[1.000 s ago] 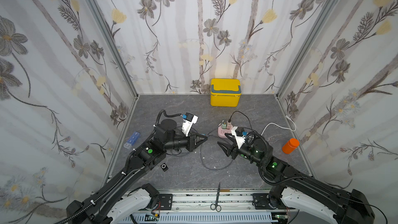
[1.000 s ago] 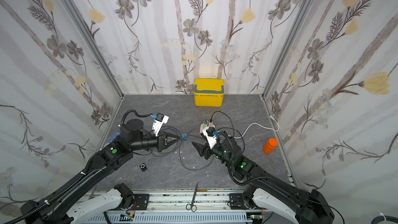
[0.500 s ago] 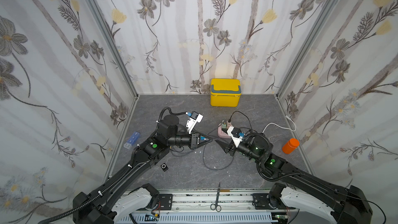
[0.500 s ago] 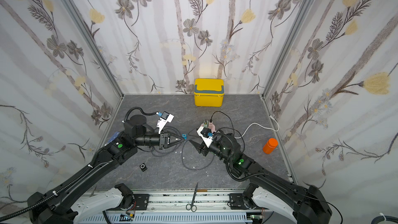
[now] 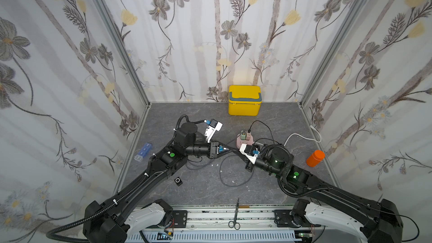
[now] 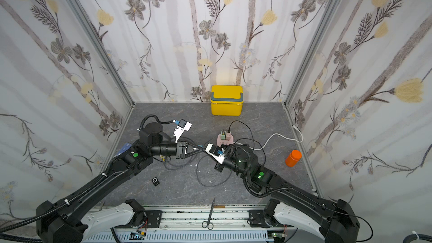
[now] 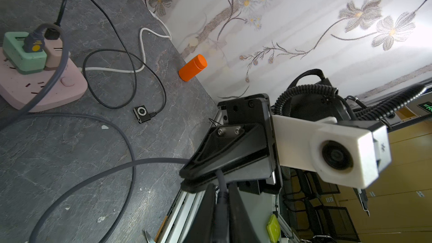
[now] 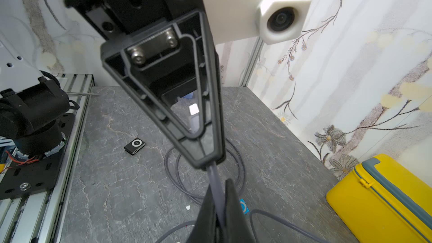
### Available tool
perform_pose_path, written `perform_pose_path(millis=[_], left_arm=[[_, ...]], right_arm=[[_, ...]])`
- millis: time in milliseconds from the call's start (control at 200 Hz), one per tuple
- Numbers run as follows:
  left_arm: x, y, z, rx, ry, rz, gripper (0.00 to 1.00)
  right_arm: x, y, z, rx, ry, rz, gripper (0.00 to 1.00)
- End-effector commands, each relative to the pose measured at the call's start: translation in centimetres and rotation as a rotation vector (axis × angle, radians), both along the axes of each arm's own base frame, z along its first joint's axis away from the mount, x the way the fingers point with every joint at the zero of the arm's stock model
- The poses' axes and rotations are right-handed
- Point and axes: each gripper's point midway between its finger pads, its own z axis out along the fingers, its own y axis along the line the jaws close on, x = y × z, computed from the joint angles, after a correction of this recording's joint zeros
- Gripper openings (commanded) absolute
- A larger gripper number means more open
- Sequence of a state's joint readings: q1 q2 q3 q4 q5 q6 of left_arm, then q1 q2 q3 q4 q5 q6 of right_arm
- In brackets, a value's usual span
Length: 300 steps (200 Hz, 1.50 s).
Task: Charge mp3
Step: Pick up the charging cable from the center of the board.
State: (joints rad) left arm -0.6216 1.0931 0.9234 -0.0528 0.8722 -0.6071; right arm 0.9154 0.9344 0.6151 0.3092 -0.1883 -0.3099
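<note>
A small black mp3 [image 5: 178, 180] [image 6: 155, 181] [image 8: 134, 146] lies loose on the grey floor, in front of the left arm, with nothing plugged into it. My two grippers meet tip to tip above the middle. The left gripper [image 5: 230, 150] [image 7: 221, 185] is shut on a grey cable [image 5: 224, 178] [image 7: 131, 160]. The right gripper [image 5: 236, 153] [image 8: 219, 185] is shut on the same cable a little further along. That cable runs to a green charger [image 7: 21, 54] on the pink power strip [image 5: 244, 140]. Another mp3 [image 7: 141, 113] sits by the strip with a black cable plugged in.
A yellow box [image 5: 244, 100] stands at the back wall. An orange bottle [image 5: 315, 158] is at the right wall, a blue pill case [image 5: 143, 151] at the left wall. A white cord [image 5: 301, 136] leaves the strip rightwards. Scissors [image 5: 235, 220] lie on the front rail.
The left gripper carried the cable end toward the centre. The right gripper rose to meet it and went from open to shut on the cable.
</note>
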Motion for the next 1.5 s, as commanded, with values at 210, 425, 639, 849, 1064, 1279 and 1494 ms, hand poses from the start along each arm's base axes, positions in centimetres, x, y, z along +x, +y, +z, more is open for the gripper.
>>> perform_pose_path(millis=[210, 425, 639, 849, 1064, 1279, 1494], left_arm=[[-0.3, 1.0, 1.8, -0.047, -0.028, 0.002, 0.28], [-0.2, 1.2, 1.1, -0.033, -0.013, 0.007, 0.29], [0.0, 1.1, 0.5, -0.011, -0.001, 0.007, 0.26], [0.2, 0.9, 0.1, 0.0, 0.006, 0.004, 0.22], [0.0, 1.1, 0.1, 0.004, 0.007, 0.003, 0.13], [-0.6, 1.1, 0.3, -0.009, 0.003, -0.026, 0.05], [0.5, 1.4, 2.1, -0.016, -0.079, 0.044, 0.0]], right_arm=[[1.1, -1.2, -0.3, -0.07, -0.041, -0.093, 0.0], [1.0, -0.9, -0.5, -0.084, -0.041, -0.082, 0.0], [0.6, -0.7, -0.5, -0.088, -0.039, -0.065, 0.0], [0.2, -0.4, -0.7, -0.09, -0.041, -0.049, 0.0], [0.2, -0.3, -1.0, -0.099, -0.04, -0.05, 0.0], [0.4, -0.6, -0.6, -0.079, -0.048, -0.073, 0.01], [1.8, -3.3, 1.6, 0.114, 0.137, -0.251, 0.59]])
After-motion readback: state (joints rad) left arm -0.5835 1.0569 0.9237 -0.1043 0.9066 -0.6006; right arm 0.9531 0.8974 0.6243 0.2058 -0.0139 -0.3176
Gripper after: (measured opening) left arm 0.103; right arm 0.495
